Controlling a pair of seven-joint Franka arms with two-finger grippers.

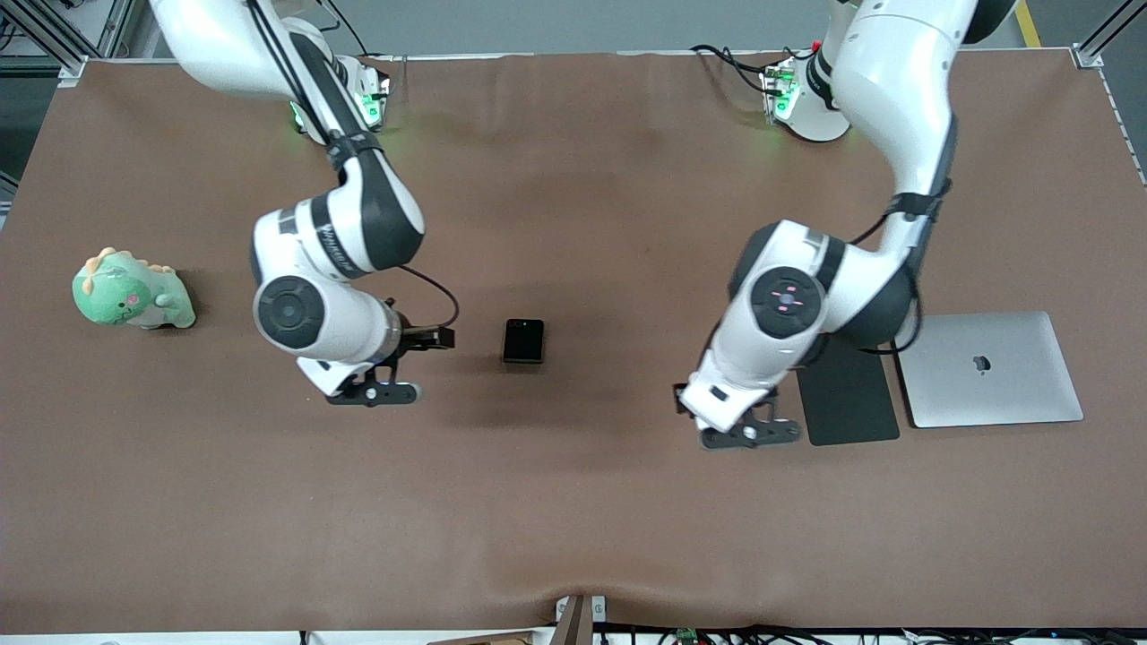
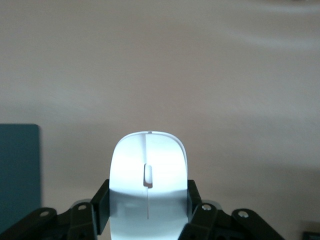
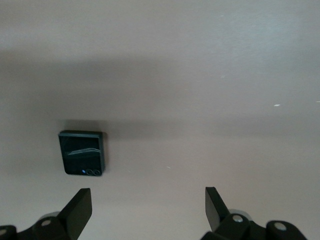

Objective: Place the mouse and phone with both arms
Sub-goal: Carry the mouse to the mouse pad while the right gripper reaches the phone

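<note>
While the left hand (image 2: 148, 212), lower right of centre in the front view, grips the small white oval mouse (image 2: 148, 172), lower it flat onto the matte dark grey pad (image 1: 847, 394) alongside. Right hand (image 3: 148, 207), spread wide and empty, should centre over the small glossy black phone (image 1: 523, 340) mid-frame on the brown tabletop (image 1: 573, 502).

Green plush dinosaur (image 1: 132, 291), dark mouse pad (image 1: 851, 399) beside closed laptop (image 1: 990, 369).
</note>
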